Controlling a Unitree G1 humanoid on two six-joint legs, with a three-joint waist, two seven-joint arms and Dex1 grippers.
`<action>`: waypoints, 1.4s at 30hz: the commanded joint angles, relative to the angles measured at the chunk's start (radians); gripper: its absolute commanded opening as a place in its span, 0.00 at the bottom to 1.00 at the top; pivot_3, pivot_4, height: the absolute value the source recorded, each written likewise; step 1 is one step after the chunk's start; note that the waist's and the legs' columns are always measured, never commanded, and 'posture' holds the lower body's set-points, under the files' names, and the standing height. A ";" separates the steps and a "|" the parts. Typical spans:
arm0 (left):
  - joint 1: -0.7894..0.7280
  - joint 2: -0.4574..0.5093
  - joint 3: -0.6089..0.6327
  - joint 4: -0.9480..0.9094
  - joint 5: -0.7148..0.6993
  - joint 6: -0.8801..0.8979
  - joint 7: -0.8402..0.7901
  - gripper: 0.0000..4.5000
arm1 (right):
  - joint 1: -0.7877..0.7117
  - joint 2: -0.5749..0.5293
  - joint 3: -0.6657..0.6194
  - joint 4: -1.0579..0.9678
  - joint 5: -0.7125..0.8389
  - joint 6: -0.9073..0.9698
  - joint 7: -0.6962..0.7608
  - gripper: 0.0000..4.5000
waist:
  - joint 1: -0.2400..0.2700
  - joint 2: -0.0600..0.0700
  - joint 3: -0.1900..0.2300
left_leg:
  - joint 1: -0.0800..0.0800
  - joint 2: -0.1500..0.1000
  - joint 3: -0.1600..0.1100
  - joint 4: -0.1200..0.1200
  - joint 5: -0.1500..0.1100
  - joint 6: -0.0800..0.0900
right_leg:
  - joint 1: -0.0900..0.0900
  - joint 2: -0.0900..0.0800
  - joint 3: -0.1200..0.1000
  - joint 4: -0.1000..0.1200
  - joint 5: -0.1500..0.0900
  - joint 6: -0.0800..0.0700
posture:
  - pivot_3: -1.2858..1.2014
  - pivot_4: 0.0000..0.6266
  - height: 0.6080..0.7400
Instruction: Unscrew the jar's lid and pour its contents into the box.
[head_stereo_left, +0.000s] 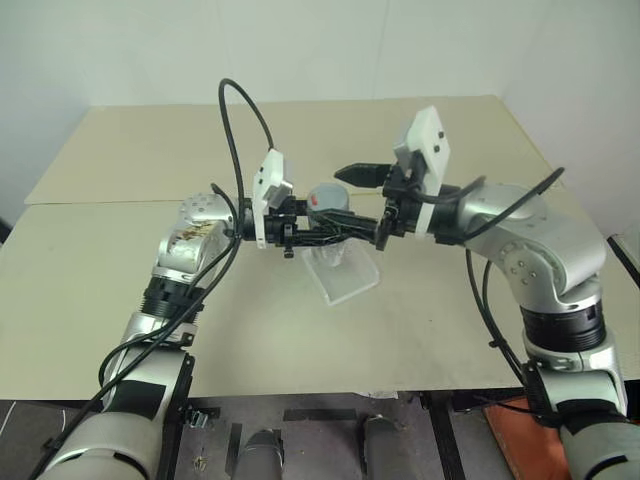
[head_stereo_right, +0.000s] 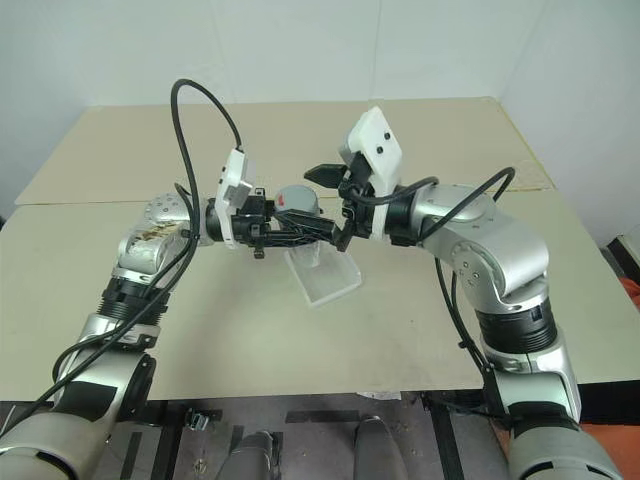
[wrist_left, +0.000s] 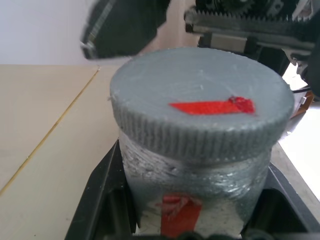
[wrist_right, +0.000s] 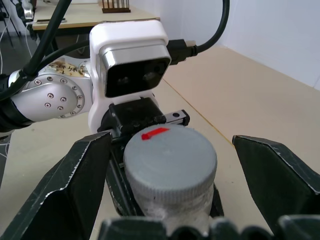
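Clamping the small clear cylindrical jar (wrist_left: 190, 200), the left tool (head_stereo_left: 330, 228) steadies it above the shallow translucent box (head_stereo_left: 345, 272). Spread wide, the right tool (wrist_right: 170, 200) straddles the round grey screw lid (wrist_right: 170, 157), seemingly ready to grip and twist.

So the setup is two pale beige tabletops pushed together: a near table (head_stereo_left: 90, 320) and a far table (head_stereo_left: 150, 140) behind it, with a thin dark seam (head_stereo_left: 100, 203) running between them. In the left wrist view that seam looks like a yellowish line crossing the surface. Behind the tables is a plain white wall (head_stereo_left: 300, 45), no windows there, and the light is soft and even. Under the front edge of the near table you can see a dark grey floor (head_stereo_left: 320, 430). Down at the right corner there's something orange-red (head_stereo_left: 515, 440) on the floor. The right wrist view catches another light-topped table (wrist_right: 80, 17) with a small wooden rack (wrist_right: 116, 6) sitting on it.
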 joint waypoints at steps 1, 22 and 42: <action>-0.022 -0.004 0.012 -0.030 -0.001 -0.019 -0.007 0.44 | -0.024 0.014 -0.017 -0.007 0.012 0.020 0.008 1.00 | 0.000 0.000 0.000 | 0.000 0.000 0.000 0.000 0.000 0.000 | 0.000 0.000 0.000 0.000 0.000 0.000 | 0.52 0.24 1.00; -0.004 0.060 0.030 -0.153 -0.103 0.024 -0.239 0.44 | -0.174 0.064 0.070 0.448 -0.027 -0.398 0.872 0.61 | -0.009 0.000 0.000 | 0.000 0.000 0.000 0.000 0.000 0.000 | 0.000 0.000 0.000 0.000 0.000 0.000 | 0.52 0.24 1.00; 0.014 0.072 0.061 -0.050 -0.041 -0.007 -0.096 0.44 | 0.035 -0.027 -0.097 0.166 -0.130 -0.295 0.496 0.99 | -0.027 0.000 0.000 | -0.001 0.000 -0.002 0.000 0.003 -0.005 | -0.001 0.001 -0.001 0.004 0.000 0.000 | 0.52 0.24 1.00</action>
